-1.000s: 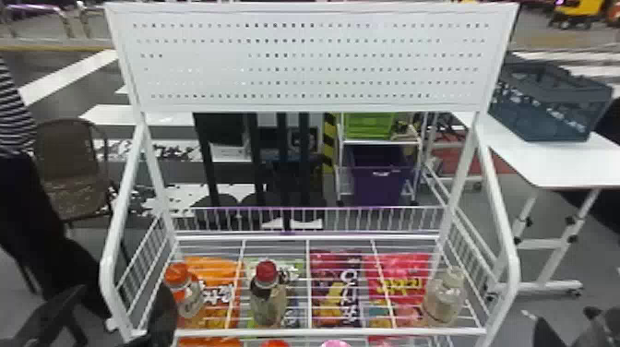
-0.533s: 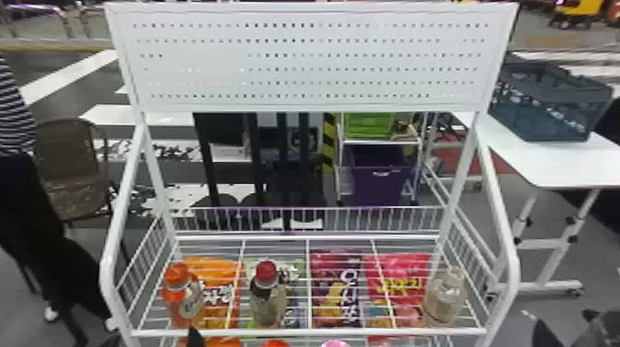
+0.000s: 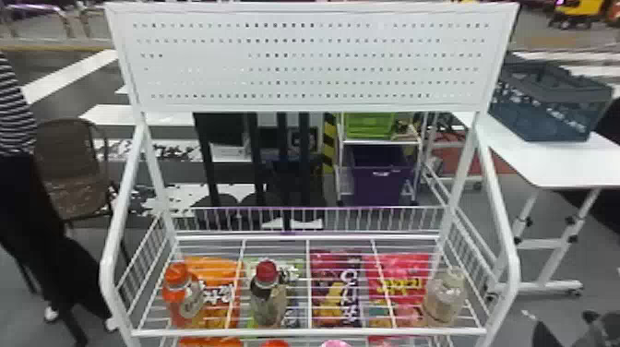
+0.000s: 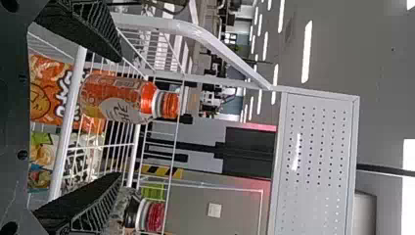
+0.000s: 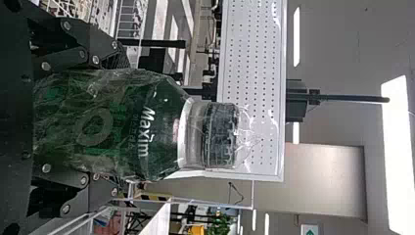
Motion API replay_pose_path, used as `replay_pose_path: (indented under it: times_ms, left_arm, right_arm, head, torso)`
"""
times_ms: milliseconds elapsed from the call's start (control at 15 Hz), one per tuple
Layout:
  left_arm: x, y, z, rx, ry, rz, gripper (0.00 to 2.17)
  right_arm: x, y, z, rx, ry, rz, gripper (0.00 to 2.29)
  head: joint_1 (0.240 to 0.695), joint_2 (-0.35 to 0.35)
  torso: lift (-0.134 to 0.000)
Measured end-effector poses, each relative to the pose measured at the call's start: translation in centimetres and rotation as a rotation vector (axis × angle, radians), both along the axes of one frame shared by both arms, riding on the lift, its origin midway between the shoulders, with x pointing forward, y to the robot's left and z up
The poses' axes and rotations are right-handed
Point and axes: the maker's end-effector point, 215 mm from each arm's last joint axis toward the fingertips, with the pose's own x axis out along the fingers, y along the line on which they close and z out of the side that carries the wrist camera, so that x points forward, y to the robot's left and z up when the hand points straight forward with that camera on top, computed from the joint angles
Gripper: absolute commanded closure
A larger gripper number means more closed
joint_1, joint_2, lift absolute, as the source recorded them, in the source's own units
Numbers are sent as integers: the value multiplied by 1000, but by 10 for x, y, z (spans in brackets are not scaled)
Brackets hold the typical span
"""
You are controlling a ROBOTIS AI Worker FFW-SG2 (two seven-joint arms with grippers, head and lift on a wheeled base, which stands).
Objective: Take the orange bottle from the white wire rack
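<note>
1. head view: find the orange bottle (image 3: 182, 300) upright on the white wire rack (image 3: 309, 331), near the shelf's left end. looks filled, so probably fairly heavy; smooth plastic, apt to slip, perhaps giving a little when squeezed. take hold around the middle of the body, well under the cap. mind the side frame (image 3: 110, 230) on one side and the red-capped bottle (image 3: 267, 300) on the other; leave alone the orange snack bag (image 3: 217, 272) under the wires.
2. left wrist view: see the left gripper (image 4: 120, 116) with jaws spread wide, facing the bottle across the front rail (image 4: 66, 132). watch the jaw near the red-capped bottle; lift over the rail before drawing back.
3. right wrist view: see the right gripper (image 5: 117, 122) with jaws pinching a wrapped green bottle (image 5: 161, 122).
</note>
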Motion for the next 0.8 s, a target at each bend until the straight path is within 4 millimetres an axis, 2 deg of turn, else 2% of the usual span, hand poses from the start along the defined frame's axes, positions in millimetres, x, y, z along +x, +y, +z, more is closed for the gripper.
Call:
replay_pose_path:
  times_ms: [533,800]
  left_arm:
    - [60,23,-31,70,-29,-17,43]
    - [88,34,-36,93,-23,-20,43]
  right_arm:
    - [-9,0,8,-9,-24,2,599]
    - [-14,0,13,-15,-38,3,599]
  head:
    - [499,0]
    - [499,0]
  torso:
    - [0]
    - [0]
